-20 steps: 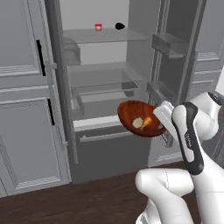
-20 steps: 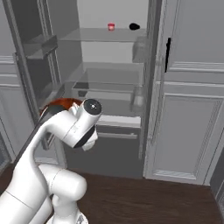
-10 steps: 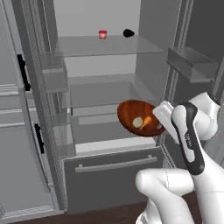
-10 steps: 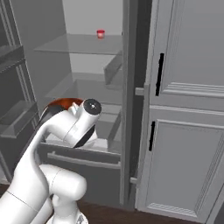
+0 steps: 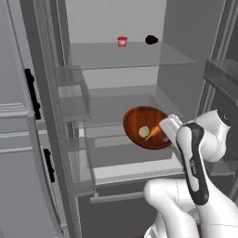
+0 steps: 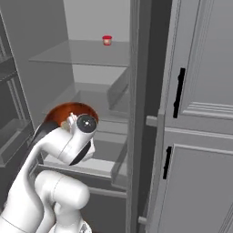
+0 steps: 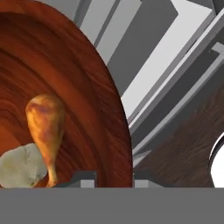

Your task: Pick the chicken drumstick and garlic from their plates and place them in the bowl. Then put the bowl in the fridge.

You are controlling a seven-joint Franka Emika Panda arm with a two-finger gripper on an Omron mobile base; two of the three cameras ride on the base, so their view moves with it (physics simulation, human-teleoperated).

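Already on the last step: carried the bowl before the open fridge, end effector apparently clamped on its rim. Held one chicken drumstick and one garlic inside. Next needed sliding it level onto a glass shelf.

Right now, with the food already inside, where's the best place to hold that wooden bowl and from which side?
Hold the bowl by its thin rim, from the edge nearest the arm, one finger inside and one outside. The bowl is wide and shallow, too broad to span, and the gripper straddles the rim that way. That keeps clear of the chicken drumstick and garlic near the middle.
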